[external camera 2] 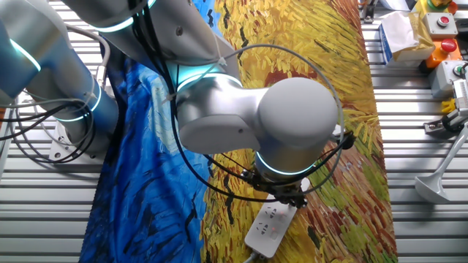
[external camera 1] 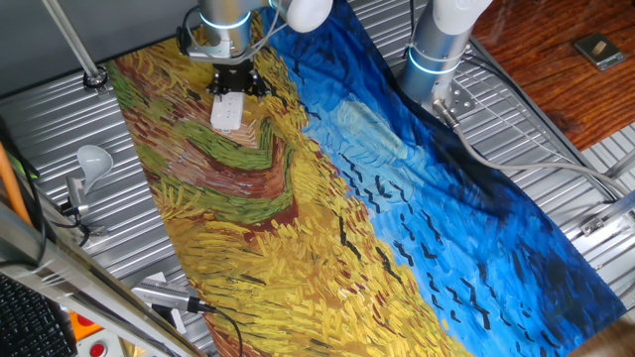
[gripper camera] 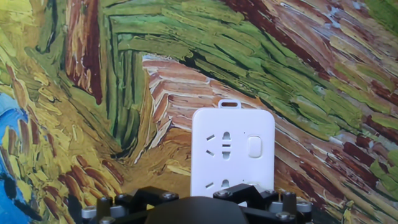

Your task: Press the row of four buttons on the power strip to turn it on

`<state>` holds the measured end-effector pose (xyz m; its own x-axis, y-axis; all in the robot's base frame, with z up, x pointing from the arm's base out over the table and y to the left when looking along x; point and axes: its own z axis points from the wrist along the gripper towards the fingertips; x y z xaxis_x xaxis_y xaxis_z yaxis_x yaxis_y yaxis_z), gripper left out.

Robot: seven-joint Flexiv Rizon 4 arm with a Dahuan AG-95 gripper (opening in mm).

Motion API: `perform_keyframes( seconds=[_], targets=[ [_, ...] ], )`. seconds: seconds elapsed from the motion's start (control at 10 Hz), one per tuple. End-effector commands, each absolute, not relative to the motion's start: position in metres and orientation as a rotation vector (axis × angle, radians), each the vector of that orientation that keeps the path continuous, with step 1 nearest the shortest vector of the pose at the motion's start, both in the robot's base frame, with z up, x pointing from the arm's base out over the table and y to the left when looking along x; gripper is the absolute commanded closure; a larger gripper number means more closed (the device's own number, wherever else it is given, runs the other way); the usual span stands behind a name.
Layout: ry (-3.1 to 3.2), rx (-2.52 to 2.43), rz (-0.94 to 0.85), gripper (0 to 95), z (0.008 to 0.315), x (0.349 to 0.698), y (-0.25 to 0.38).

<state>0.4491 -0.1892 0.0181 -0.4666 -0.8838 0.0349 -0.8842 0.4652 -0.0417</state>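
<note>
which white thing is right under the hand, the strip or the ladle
The power strip, lying on the painted cloth below the hand; the ladle sits off the cloth.

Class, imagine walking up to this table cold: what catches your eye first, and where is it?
The painted cloth covering the table: swirling yellow wheat on one side, deep blue sky on the other. Next, the big silver robot arm leaning over the cloth's yellow end, its gripper just above the small white power strip.
</note>
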Motion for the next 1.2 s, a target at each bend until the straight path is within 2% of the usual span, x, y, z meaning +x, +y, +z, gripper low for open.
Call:
perform_keyframes(
  seconds=[0.1, 1.2],
  targets=[
    [-2.685, 1.617, 0.087, 0.0, 0.0158, 0.4504, -0.1876],
    [-2.694, 1.634, 0.104, 0.0, 0.0107, 0.4507, -0.189]
  ],
)
